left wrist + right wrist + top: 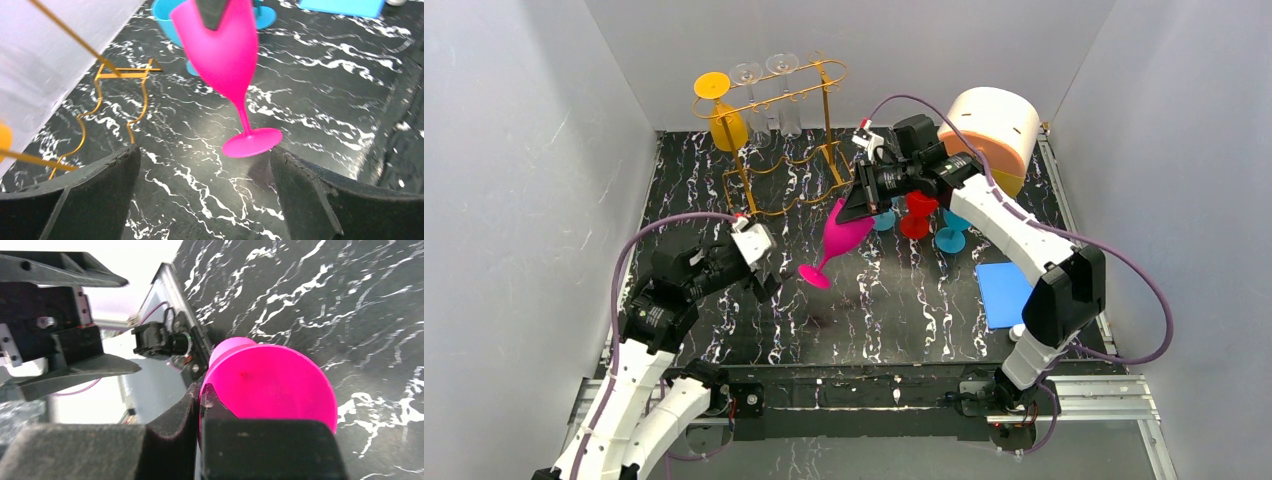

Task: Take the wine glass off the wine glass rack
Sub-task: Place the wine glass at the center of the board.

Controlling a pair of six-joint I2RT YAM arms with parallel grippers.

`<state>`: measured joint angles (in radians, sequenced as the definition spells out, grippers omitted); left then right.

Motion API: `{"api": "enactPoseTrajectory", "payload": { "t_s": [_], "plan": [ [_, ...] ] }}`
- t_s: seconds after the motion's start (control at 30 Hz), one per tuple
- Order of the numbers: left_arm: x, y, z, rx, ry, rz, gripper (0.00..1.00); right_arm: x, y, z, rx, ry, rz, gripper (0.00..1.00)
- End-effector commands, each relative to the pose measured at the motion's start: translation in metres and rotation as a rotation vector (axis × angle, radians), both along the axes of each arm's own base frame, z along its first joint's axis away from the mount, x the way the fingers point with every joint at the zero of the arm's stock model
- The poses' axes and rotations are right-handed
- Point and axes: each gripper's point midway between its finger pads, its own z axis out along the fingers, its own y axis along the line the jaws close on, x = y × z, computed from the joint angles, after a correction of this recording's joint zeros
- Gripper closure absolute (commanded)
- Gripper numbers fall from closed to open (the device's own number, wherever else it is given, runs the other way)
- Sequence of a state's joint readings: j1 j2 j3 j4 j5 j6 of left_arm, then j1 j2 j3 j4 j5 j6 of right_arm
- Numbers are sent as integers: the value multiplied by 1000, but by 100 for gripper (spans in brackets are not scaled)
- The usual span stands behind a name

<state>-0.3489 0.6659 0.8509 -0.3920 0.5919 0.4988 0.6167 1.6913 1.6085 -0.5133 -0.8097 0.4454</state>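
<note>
Pinching wine glass (270, 385): right hand (201, 396) | right wrist: stem hidden

Even, diffuse white light fills the white-walled enclosure. The top view is sharp, with only faint, soft shadows on the black marbled table (904, 310). In the left wrist view the white wall (45, 55) at left is blown out, and a dim shadow lies under the pink wine glass (222, 55). In the right wrist view the near black fingers (270, 450) are blurred and the left background is overexposed.
</note>
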Motion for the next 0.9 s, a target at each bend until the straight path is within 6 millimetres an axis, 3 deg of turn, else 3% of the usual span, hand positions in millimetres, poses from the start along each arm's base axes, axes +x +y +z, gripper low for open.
{"api": "enactPoseTrajectory", "payload": {
  "t_s": [0.0, 0.2, 0.33, 0.47, 0.53, 0.73, 0.87],
  "plan": [
    [31, 21, 16, -110, -5, 258, 2, 12, -14, 6, -50, -154, -104, 99],
    [58, 64, 20, -215, 25, 615, 1, 30, -31, -11, -151, -211, -244, 99],
    [65, 108, 29, -270, -4, 893, 2, 47, -60, -50, -369, -182, -400, 99],
    [60, 134, 33, -313, 11, 1061, 2, 40, -95, -85, -544, -177, -454, 99],
    [58, 136, 34, -329, 46, 1092, 2, 36, -105, -86, -549, -232, -459, 99],
    [68, 139, 26, -323, 91, 1159, 2, 44, -134, -57, -497, -454, -596, 99],
    [71, 138, 30, -317, 77, 1149, 2, 49, -154, -50, -544, -536, -659, 99]
  ]
}}
